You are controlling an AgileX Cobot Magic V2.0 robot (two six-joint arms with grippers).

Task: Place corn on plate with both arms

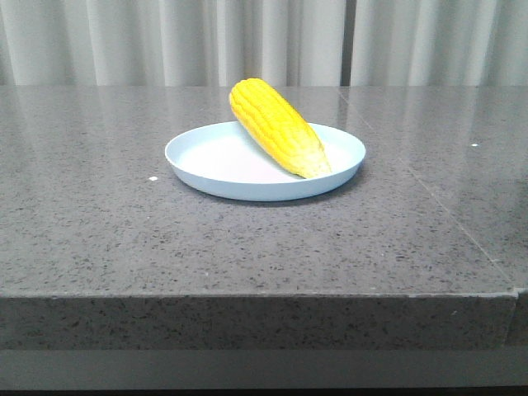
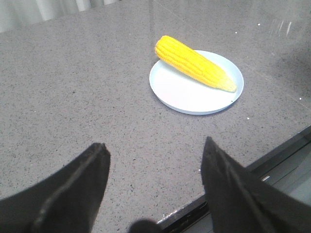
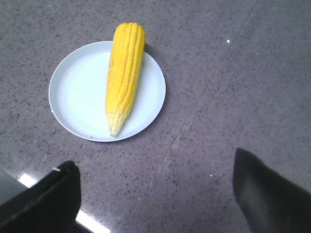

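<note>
**Corn lying on the plate, both grippers spread and holding nothing**

The corn [image 1: 276, 127] is lying across the plate [image 1: 198, 175], which is sitting on the grey speckled table [image 1: 99, 231] in front of pale curtains [image 1: 165, 41]. In the front view the cob is running diagonally: its thick blunt end is sticking out over the far rim, while its paler pointed tip is resting inside the plate close to the near right rim. The left part of the plate is showing bare.

No arm is appearing in the front view. In the left wrist view the left gripper [image 2: 154, 167] is hanging over the table near its edge, well apart from the plate [image 2: 184, 99] and the corn [image 2: 194, 63]; its two dark fingers [image 2: 73, 194] are standing wide apart with only tabletop between them, so the jaws are released.

In the right wrist view the right gripper [image 3: 155, 187] is likewise hanging over the table, apart from the plate [image 3: 73, 97] and the corn [image 3: 124, 73]. Its fingers [image 3: 43, 199] are sitting at opposite sides of the view with nothing between them, so these jaws are also released
</note>
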